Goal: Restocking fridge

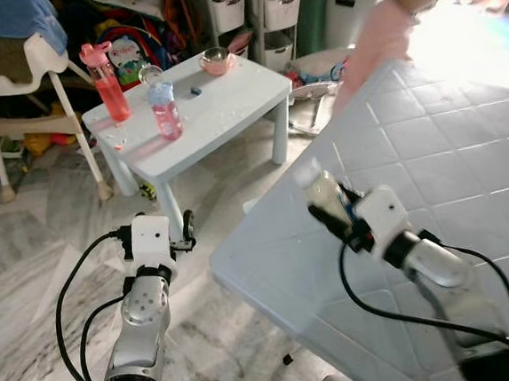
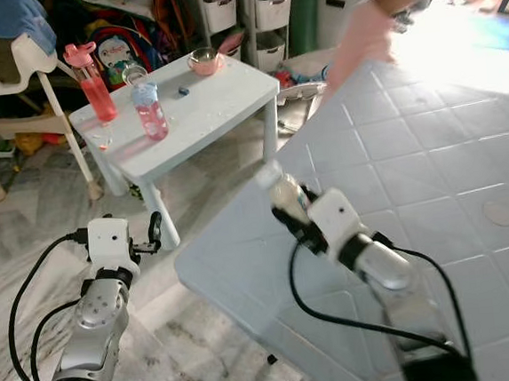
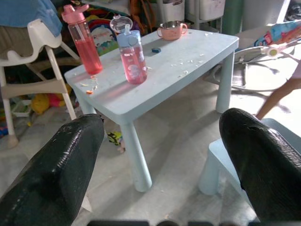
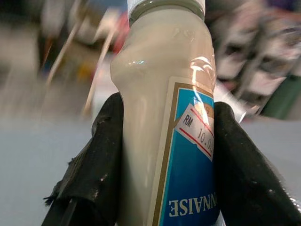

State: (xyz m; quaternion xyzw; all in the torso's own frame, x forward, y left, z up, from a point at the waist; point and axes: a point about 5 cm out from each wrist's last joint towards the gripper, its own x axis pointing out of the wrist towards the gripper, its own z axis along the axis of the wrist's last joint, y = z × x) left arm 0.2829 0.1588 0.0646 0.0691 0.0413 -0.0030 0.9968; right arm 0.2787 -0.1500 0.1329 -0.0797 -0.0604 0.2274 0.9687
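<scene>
My right gripper [image 1: 330, 209] is shut on a mayonnaise bottle [image 1: 318, 187]. The bottle is pale cream with a white cap and a blue label, and both black fingers press its sides [image 4: 164, 117]. I hold it upright just above the near-left part of a large grey-blue table [image 1: 430, 157]. My left gripper [image 3: 160, 122] is open with nothing between its fingers [image 3: 61, 160]. It hangs well above the marble floor and points at a small light-blue table [image 1: 229, 103].
On the small table stand a tall pink bottle [image 1: 106, 79], a shorter pink bottle [image 1: 164, 105] and a pink cup [image 1: 216, 62]. A white high chair [image 1: 22, 77] is at the far left. A person in pink [image 1: 383, 28] leans in behind the large table. Storage bins line the back.
</scene>
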